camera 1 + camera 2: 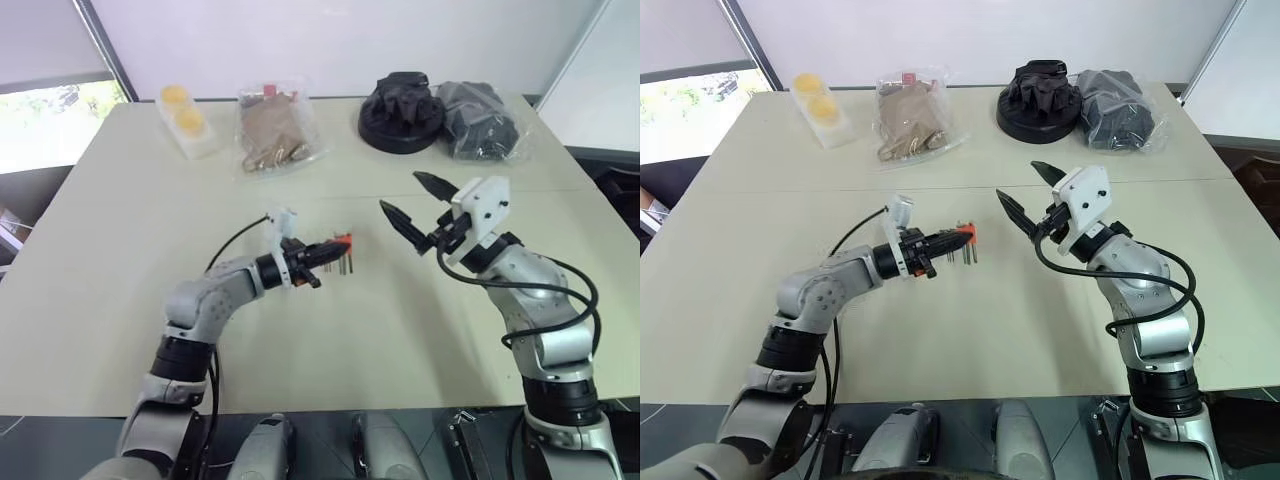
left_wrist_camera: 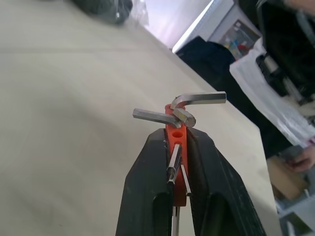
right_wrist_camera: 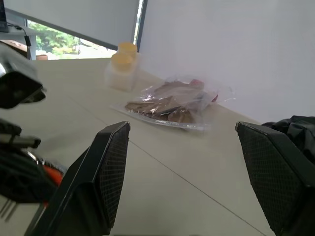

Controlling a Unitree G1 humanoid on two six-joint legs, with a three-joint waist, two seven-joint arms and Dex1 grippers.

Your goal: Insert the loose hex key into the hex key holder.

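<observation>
Nearest you, the left gripper (image 2: pixel 176 162) has its two fingers pinched on the hex key holder (image 2: pixel 175 142), a red-orange block held low over the table (image 1: pixel 120 260), its long axis running out along the fingers. You'd judge it light, rigid, slick plastic; grip its flat sides. Grey keys jut from it, bent ends fanned at the far tip. Which one is the loose hex key you cannot tell. Beside it, apart, the right gripper (image 1: pixel 418 205) hangs spread wide and empty, pointing toward the back left. Farther back lie a bag of brown items (image 1: pixel 275 130) and yellow-lidded jars (image 1: pixel 187 120).
</observation>
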